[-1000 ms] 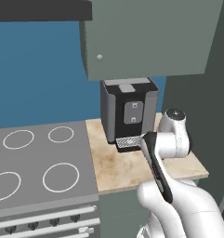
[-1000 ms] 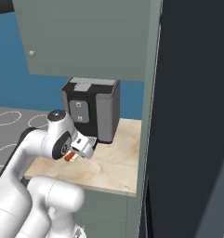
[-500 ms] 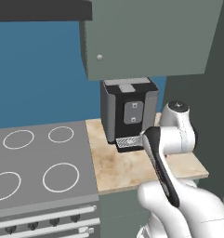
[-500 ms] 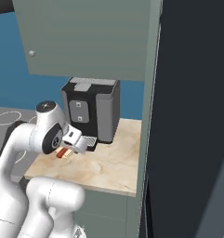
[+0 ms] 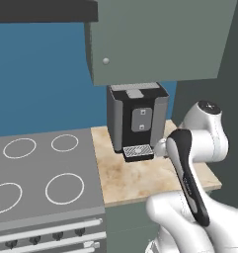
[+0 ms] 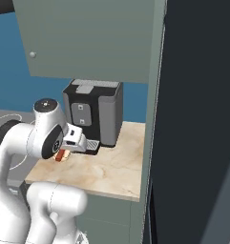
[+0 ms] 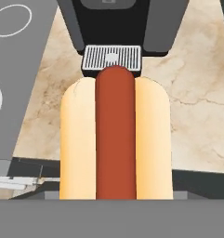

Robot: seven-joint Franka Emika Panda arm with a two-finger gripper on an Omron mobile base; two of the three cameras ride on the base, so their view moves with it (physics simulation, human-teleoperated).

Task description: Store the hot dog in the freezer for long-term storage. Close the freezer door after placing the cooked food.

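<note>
Where hot dog [image 7: 115,139] looms, hand unseen

Coffee machine [image 5: 138,118] blocks ahead; marble counter [image 5: 140,180] open beside

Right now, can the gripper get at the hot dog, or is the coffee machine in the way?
Probably yes. In the hand view the hot dog lies right ahead along the gripper, looming large, with the coffee machine beyond its far end rather than in front of it. The fingertips themselves cannot be made out, so contact is uncertain.
</note>
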